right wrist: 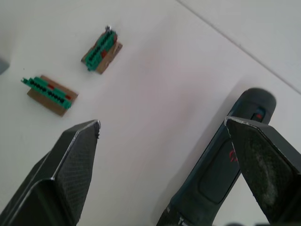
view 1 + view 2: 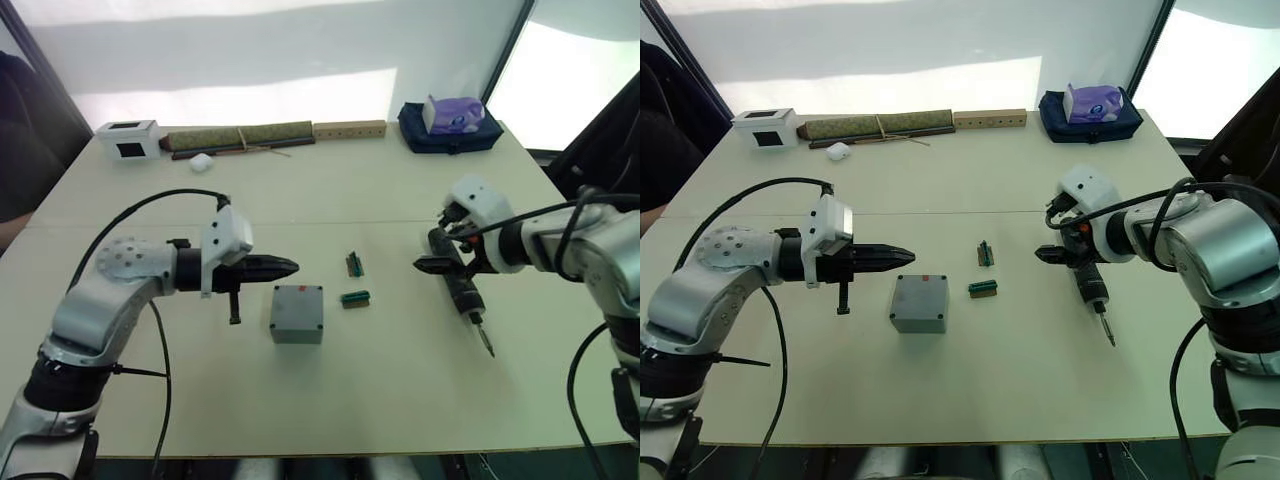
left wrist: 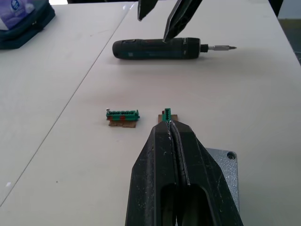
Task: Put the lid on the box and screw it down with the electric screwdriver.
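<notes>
The grey box (image 2: 296,334) stands mid-table with a small red mark on its far edge. A flat grey cover with corner holes, the lid (image 2: 297,306), closes its top. My left gripper (image 2: 290,267) is shut and empty, hovering just behind the box's far left corner and pointing right; its fingertips (image 3: 168,126) show above a lid corner (image 3: 229,156). The black electric screwdriver (image 2: 463,292) lies on the table to the right, bit toward the front edge. My right gripper (image 2: 438,252) is open over its rear end, with its fingers (image 1: 75,155) still above the tool (image 1: 221,179) and not closed on it.
Two small green circuit pieces (image 2: 354,263) (image 2: 355,297) lie between the box and the screwdriver. Along the back edge are a white box with a dark window (image 2: 128,140), a long green roll (image 2: 240,134), a wooden block (image 2: 350,129) and a dark pouch with a purple pack (image 2: 452,122).
</notes>
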### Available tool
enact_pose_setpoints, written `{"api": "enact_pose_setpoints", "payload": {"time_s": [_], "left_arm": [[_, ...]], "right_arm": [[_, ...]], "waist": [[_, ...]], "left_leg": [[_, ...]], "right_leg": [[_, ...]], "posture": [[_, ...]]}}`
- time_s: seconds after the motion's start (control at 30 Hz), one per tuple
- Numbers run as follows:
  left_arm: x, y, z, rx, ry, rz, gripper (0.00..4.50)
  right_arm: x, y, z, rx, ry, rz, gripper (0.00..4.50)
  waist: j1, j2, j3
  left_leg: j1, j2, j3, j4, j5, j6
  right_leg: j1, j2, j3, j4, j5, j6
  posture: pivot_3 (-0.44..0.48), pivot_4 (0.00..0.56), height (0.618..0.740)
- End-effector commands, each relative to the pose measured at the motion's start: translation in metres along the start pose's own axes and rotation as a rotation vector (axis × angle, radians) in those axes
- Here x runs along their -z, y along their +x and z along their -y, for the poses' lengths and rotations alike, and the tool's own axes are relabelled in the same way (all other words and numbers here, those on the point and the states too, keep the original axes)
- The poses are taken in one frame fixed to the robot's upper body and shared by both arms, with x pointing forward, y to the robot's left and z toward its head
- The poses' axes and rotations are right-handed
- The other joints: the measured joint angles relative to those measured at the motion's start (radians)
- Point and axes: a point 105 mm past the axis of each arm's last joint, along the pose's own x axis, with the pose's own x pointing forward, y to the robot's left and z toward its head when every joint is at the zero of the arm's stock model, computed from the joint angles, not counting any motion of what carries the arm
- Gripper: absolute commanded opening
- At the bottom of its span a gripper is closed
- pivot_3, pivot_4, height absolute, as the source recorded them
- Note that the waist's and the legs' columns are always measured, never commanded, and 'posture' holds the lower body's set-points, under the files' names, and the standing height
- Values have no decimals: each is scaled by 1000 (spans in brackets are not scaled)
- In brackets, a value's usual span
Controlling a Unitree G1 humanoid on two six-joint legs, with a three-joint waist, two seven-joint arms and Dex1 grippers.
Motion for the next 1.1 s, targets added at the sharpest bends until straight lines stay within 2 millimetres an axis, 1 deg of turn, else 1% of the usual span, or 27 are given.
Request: {"api": "enact_pose_setpoints", "payload": {"time_s": [0.03, 0.13, 0.23, 0.43, 0.57, 0.67, 0.83, 0.9, 0.93, 0.97, 1.0, 1.07, 1.1], "left_arm": [[-9, 4, 1, 10, 58, 30, 0], [-8, 6, 2, 8, 63, 33, 0], [-8, 7, 3, 4, 64, 38, 0], [-11, 7, 7, -3, 65, 56, 0], [-12, 6, 11, 2, 67, 59, 0], [-13, 7, 13, 7, 69, 62, 0], [-21, 6, 17, 24, 69, 85, 0], [-22, 6, 18, 27, 68, 89, 0], [-22, 6, 18, 27, 68, 89, 0], [-23, 6, 18, 26, 67, 90, 0], [-23, 6, 18, 25, 66, 91, 0], [-24, 7, 18, 24, 64, 91, 0], [-24, 7, 18, 24, 64, 91, 0]], "right_arm": [[16, -6, 22, 58, 117, -126, 4466], [24, -3, 31, 78, 160, -188, 4466], [27, 0, 33, 76, 190, -215, 4466], [42, 14, 32, 43, 255, -293, 4466], [51, 27, 25, -7, 297, -340, 4466], [53, 34, 25, -6, 320, -359, 4466], [50, 45, 23, 2, 329, -374, 4466], [50, 48, 22, 1, 330, -379, 3960], [50, 49, 21, 0, 329, -379, 3836], [48, 49, 21, -1, 327, -375, 3443], [47, 49, 21, -1, 325, -372, 3285], [44, 48, 21, -2, 323, -365, 2432], [43, 48, 22, -2, 323, -364, 2199]], "waist": [[2, 0, 0], [2, 0, 0], [1, 0, 0], [1, 0, 0], [2, 0, 0], [2, 0, 0], [0, 0, 0], [0, -1, 0], [0, -1, 0], [1, -1, 0], [1, -1, 0], [-1, -1, 0], [-2, -1, 0]], "left_leg": [[0, 0, 1, 0, 0, 0], [0, -1, 1, 0, 0, 0], [0, -1, 1, 0, 0, 0], [0, 0, 1, 0, 0, 0], [0, -1, 1, 0, 0, 0], [0, -1, 1, 0, 0, 0], [0, -1, 1, 0, 0, 0], [0, 0, 1, 0, 0, 0], [0, 0, 1, 0, 0, 0], [0, 0, 1, 0, 0, 0], [0, 0, 1, 0, 0, 0], [0, 0, 1, 0, 0, 0], [0, 0, 1, 0, 0, 0]], "right_leg": [[0, -1, 0, 0, 0, 0], [0, -2, 0, -1, 0, 0], [0, -1, 0, -1, 0, 0], [0, -1, 0, 0, 0, 0], [0, -1, 0, 0, 0, 0], [0, -1, 1, 0, 0, 0], [0, 0, 0, 0, 0, 0], [0, 0, 0, 0, 0, 0], [0, 0, 0, 0, 0, 0], [0, 0, 0, 0, 0, 0], [0, 0, 0, 0, 0, 0], [0, 0, 0, 0, 0, 0], [0, 0, 0, 0, 0, 0]], "posture": [[0, 150, 740], [0, 150, 740], [0, 150, 740], [0, 150, 740], [0, 150, 740], [0, 150, 740], [0, 150, 740], [0, 150, 740], [0, 150, 740], [0, 150, 740], [0, 150, 740], [0, 150, 740], [0, 150, 740]]}}
